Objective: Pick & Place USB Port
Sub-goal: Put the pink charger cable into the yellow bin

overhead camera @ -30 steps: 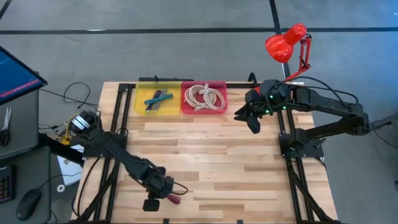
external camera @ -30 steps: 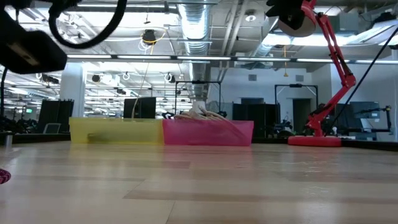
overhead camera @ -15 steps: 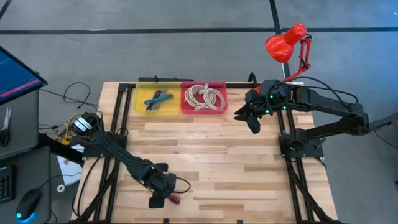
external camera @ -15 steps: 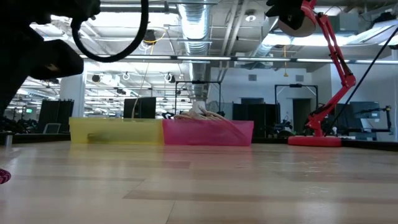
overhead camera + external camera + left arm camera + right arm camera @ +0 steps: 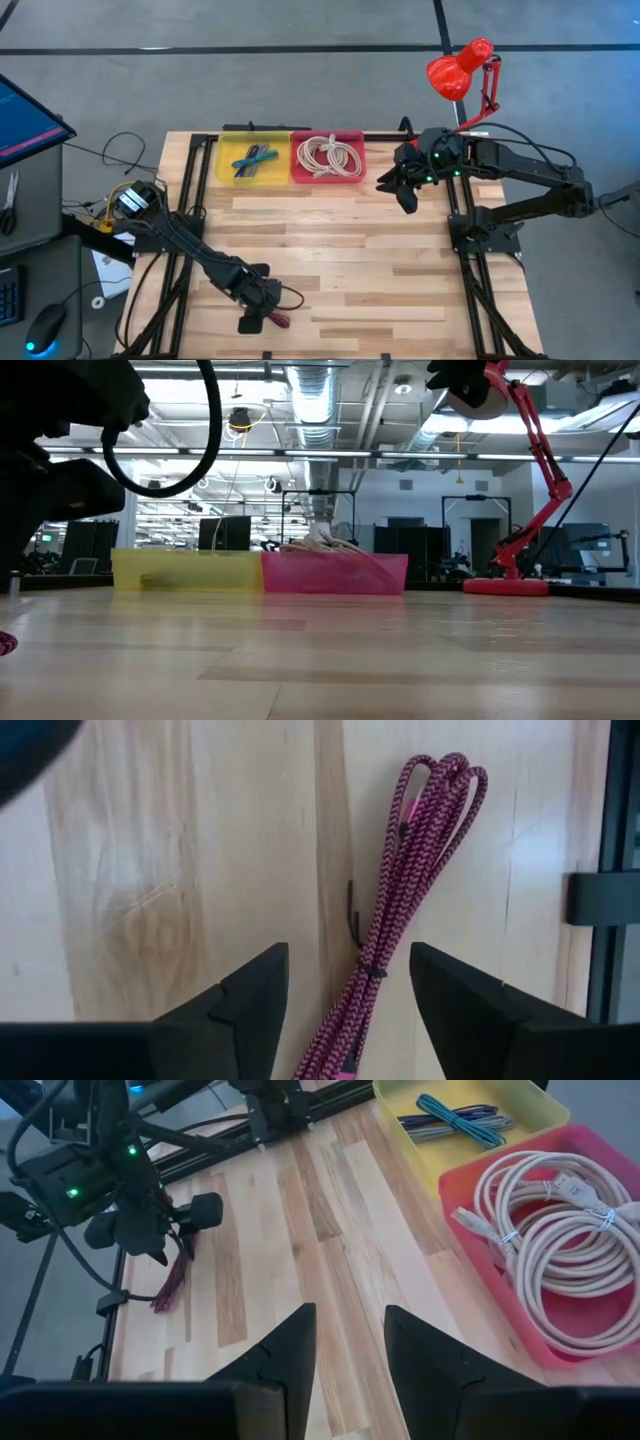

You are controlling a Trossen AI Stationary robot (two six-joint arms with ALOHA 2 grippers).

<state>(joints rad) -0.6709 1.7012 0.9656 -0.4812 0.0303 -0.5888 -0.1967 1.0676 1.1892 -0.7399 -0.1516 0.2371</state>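
**Left wrist view: open pincer poised over magenta cable at table's front edge**

Left wrist view shows the left pincer with its two dark fingers spread wide on either side of a coiled magenta braided USB cable, which lies flat on the wooden table. Neither finger appears to touch the cable, though contact is hard to judge from this angle. A black frame rail runs just beside the cable's loop end.

From overhead, the left pincer sits low near the table's front edge, the cable just beside it. A broad stretch of bare planks separates it from the yellow bin and the pink bin, which touch side by side along the far edge. The yellow bin holds teal and dark cables; the pink bin holds pale coiled cables.

The right pincer hangs near the far right edge, beside the pink bin, fingers slightly parted in its own wrist view. A red lamp stands beyond the right corner.
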